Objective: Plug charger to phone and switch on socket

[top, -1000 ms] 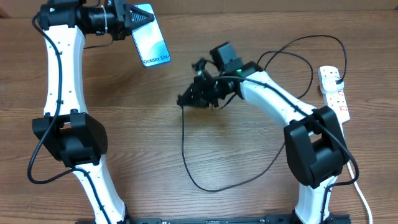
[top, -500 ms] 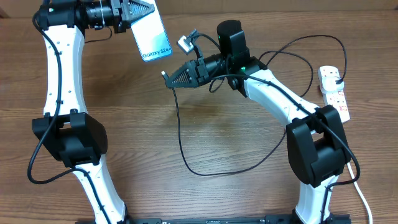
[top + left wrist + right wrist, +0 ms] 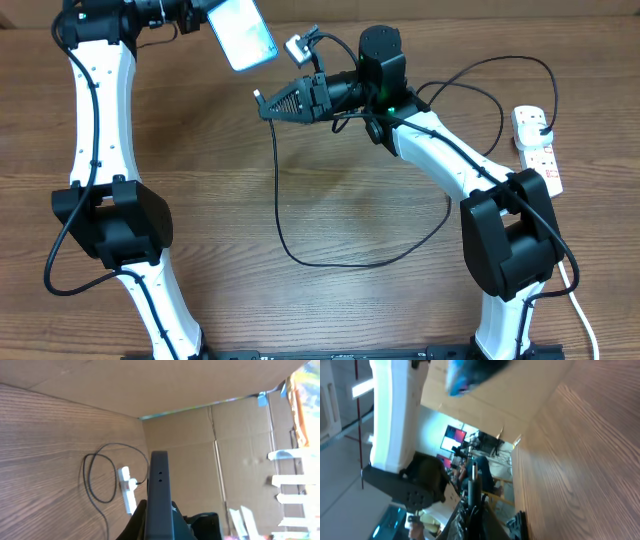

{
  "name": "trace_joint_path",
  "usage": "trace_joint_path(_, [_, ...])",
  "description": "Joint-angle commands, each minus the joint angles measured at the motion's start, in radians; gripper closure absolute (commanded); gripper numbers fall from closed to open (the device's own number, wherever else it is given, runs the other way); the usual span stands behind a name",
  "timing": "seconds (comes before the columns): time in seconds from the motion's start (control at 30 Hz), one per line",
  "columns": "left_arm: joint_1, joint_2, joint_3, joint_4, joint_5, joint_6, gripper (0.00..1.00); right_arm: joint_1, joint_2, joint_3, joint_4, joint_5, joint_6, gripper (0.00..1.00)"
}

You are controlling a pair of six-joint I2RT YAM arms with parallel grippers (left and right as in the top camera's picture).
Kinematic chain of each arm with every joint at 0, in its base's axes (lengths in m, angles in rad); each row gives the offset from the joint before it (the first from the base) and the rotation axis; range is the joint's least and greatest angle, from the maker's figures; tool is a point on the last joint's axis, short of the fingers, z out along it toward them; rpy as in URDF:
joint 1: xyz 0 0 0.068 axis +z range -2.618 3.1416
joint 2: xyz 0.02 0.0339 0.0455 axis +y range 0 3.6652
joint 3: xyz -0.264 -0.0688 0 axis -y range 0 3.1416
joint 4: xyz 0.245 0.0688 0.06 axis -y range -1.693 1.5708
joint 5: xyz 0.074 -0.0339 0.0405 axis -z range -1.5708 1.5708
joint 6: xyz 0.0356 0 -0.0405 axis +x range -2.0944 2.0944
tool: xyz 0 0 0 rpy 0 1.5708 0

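Observation:
The phone (image 3: 243, 34) is lifted above the table's far left, its pale screen tilted up, with my left gripper (image 3: 210, 12) shut on its upper end. Seen from the left wrist, the phone (image 3: 159, 491) is edge-on, its port edge pointing away from my left gripper (image 3: 159, 527). My right gripper (image 3: 268, 104) is shut on the charger's small connector (image 3: 258, 97), just below and right of the phone and apart from it. In the right wrist view the connector (image 3: 474, 480) sticks out of my right gripper (image 3: 473, 510), and the phone (image 3: 470, 372) is a blue blur above. The black cable (image 3: 330, 262) loops across the table to the white socket (image 3: 540, 152).
The socket (image 3: 128, 491) and a cable loop (image 3: 92, 477) lie by the cardboard wall (image 3: 200, 475) at the table's right side. A thick white cord (image 3: 583, 320) runs down the right side. Both white arms (image 3: 100, 110) reach over the table.
My left gripper has raised the phone toward the far edge and tilted its screen. My right gripper has lifted the connector higher and carried it left, closer to the phone.

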Motion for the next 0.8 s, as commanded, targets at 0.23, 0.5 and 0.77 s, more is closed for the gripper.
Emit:
trace_joint_path(0.23, [0.001, -0.003, 0.012, 0.054, 0.048, -0.092, 0.96, -0.011, -0.001, 0.016, 0.265, 0.103, 0.278, 0.96])
trace_joint_path(0.5, [0.006, -0.003, 0.012, 0.055, 0.108, -0.092, 0.96, -0.036, -0.001, 0.016, 0.265, 0.12, 0.3, 0.96])
trace_joint_path(0.77, [0.005, -0.003, 0.012, 0.055, 0.122, -0.091, 0.96, -0.037, -0.001, 0.016, 0.265, 0.125, 0.3, 0.96])
